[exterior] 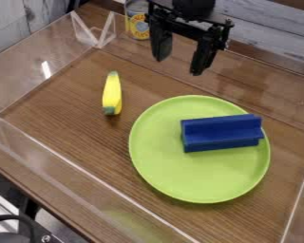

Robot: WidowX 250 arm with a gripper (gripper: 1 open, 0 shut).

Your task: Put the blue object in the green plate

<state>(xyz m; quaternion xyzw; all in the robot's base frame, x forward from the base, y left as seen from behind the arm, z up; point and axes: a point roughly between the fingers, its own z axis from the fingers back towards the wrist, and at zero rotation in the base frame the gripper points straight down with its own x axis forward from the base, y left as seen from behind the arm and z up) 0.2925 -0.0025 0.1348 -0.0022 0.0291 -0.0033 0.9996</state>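
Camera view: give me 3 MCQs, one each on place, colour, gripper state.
1. Where is the blue object?
A. on the green plate
B. on the wood left of the plate
C. in the gripper

2. What colour is the small banana-shaped thing?
A. red
B. yellow
C. white

3. How is the gripper?
A. shut on the blue object
B. shut on the banana-shaped thing
C. open, holding nothing

Answers:
1 A: the block lies on the right part of the green plate.
2 B: it is yellow, lying on the wood left of the plate.
3 C: its fingers hang apart above the table, behind the plate, with nothing between them.
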